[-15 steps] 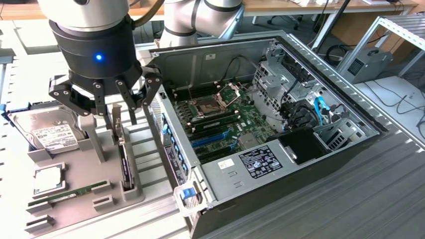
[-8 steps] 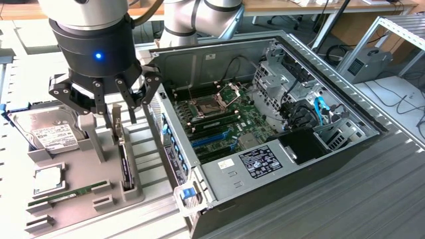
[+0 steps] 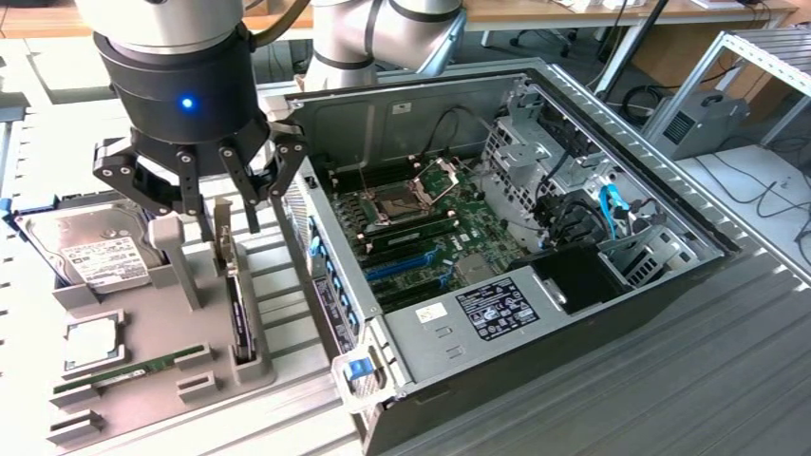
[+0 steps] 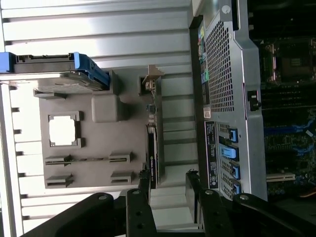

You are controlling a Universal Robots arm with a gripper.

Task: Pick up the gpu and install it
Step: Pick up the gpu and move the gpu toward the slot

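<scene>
Pick-up stage: the black metal pincer (image 3: pixel 226 217) hangs partly open, holding nothing, above the gpu (image 3: pixel 238 318). This thin dark card with a silver end bracket stands on edge in the grey plastic holder tray (image 3: pixel 152 313), just beside the open grey computer case (image 3: pixel 332 285). A sound grasp likely calls for the fingers to straddle its thin edge squarely

This is looking like a robotics lab. An opened computer case (image 3: pixel 431 328) is lying on a ribbed metal bench (image 3: pixel 709 399), aluminium framing (image 3: pixel 761 32) and cables (image 3: pixel 761 195) sitting behind.
</scene>
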